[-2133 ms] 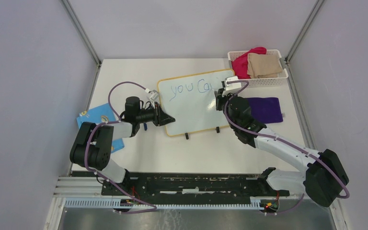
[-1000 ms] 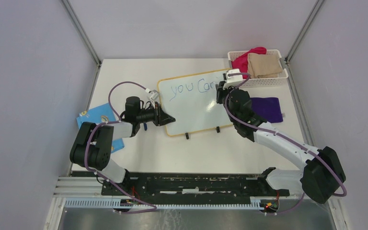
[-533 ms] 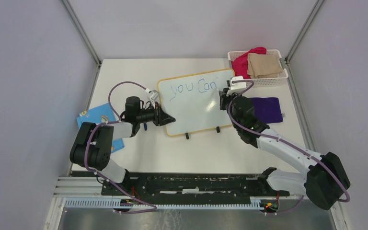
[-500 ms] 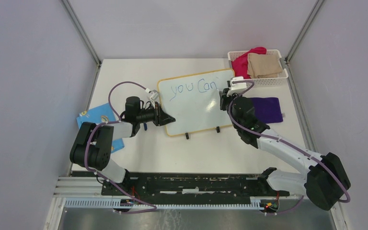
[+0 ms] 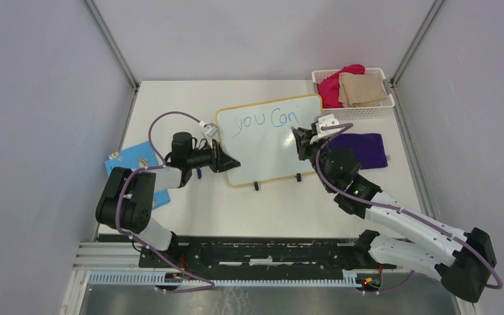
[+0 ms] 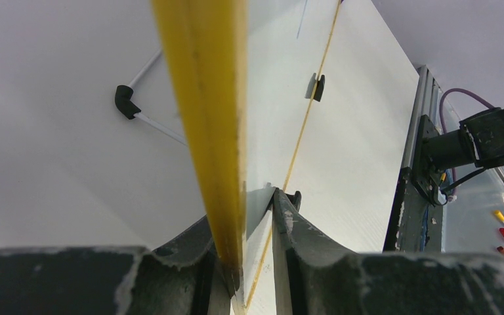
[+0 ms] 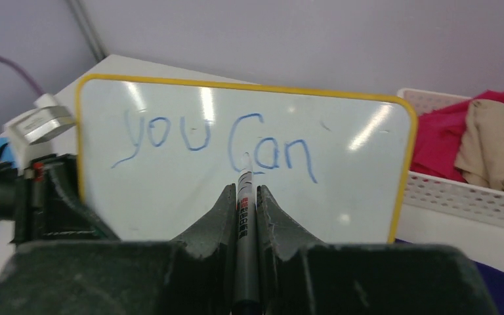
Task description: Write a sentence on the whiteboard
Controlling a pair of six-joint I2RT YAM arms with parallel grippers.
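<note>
A white desk (image 5: 269, 210) boxed in by grey panels leaves little slack on either side. The right jaws are clenched on a marker (image 7: 245, 197), its tip aimed just below the "C" of "you Can" (image 5: 266, 120), the part of the sentence written so far. Whether the tip touches the surface cannot be told from the wrist view. The left jaws grasp the yellow rim (image 6: 203, 98) of the whiteboard (image 5: 269, 157), which stands propped near mid-desk on two black feet (image 5: 256, 186).

The likeliest trouble is too firm a press. With only one edge pinched, the board could twist in that grip or tip backward, and the strokes would skid. The marker could also slide up between the jaws and lift off mid-letter. A low pass could smear the fresh blue ink.

The lower half of the board is bare, enough for a second line. To the right, a basket (image 5: 361, 111) sits just beside the board's corner and a purple cloth (image 5: 367, 149) lies under the arm, so rightward sweep is tight. A blue card (image 5: 128, 161) lies well left.
</note>
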